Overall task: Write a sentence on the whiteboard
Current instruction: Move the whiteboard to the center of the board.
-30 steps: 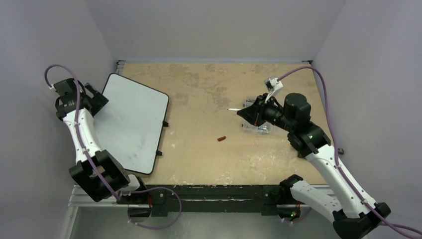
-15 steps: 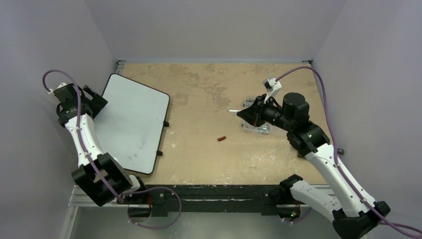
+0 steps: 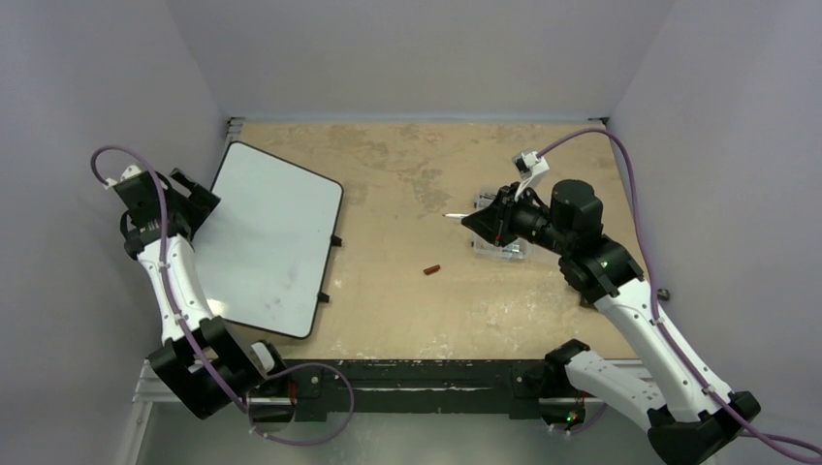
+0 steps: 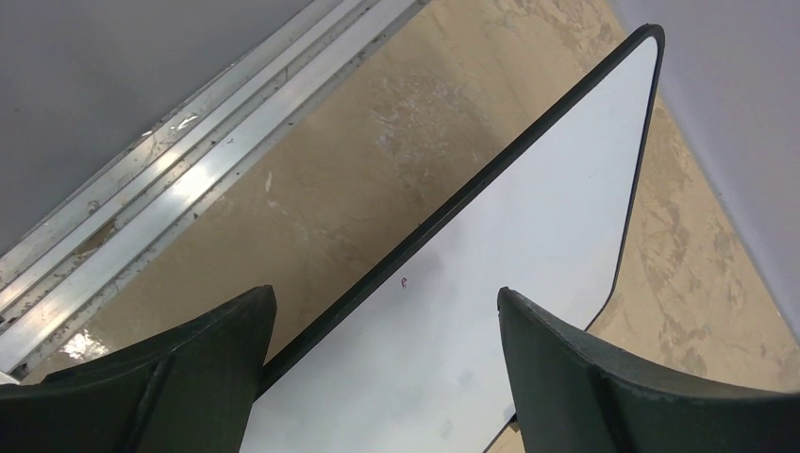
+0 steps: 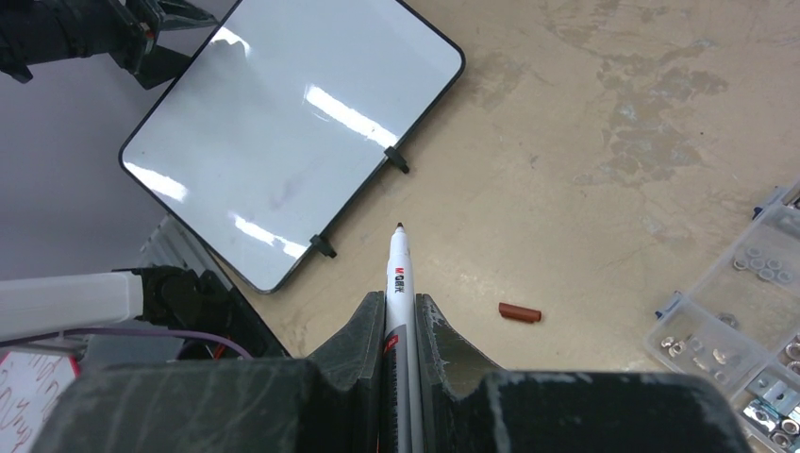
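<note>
The whiteboard (image 3: pixel 274 237) lies at the left of the table, blank except for a tiny red mark (image 4: pixel 404 281). My left gripper (image 3: pixel 199 201) is open at the board's left edge; in the left wrist view (image 4: pixel 382 300) the black rim runs between its spread fingers. My right gripper (image 3: pixel 482 221) hovers over the table's right half, shut on a white marker (image 5: pixel 398 274). The marker's bare tip points toward the board, well short of it. The marker's red-brown cap (image 3: pixel 432 270) lies on the table between the board and the right gripper.
A small clear compartment box (image 3: pixel 506 244) of small metal parts sits under the right wrist and also shows in the right wrist view (image 5: pixel 745 311). Grey walls close in the table on three sides. A metal rail (image 4: pixel 141 217) runs along the left edge.
The whiteboard has shifted to the right and turned, with my left gripper moving along at its left edge. The right arm and marker have stayed still.
</note>
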Robot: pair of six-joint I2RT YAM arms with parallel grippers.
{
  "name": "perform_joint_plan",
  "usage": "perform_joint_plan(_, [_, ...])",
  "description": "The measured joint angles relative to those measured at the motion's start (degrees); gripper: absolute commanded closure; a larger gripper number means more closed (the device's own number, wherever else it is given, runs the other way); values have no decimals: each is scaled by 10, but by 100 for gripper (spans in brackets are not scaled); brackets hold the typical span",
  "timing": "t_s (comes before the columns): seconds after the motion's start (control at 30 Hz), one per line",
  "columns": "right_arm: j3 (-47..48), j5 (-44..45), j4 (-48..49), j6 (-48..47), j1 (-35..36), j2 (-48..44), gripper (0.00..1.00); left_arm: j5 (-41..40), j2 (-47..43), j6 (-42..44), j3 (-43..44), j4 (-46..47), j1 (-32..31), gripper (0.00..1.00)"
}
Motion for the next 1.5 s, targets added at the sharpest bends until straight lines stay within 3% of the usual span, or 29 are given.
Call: perform_joint_plan(1.5, [0,24,-13,1,0,-33,100,-71,-10,-101,-40,83,-406,13])
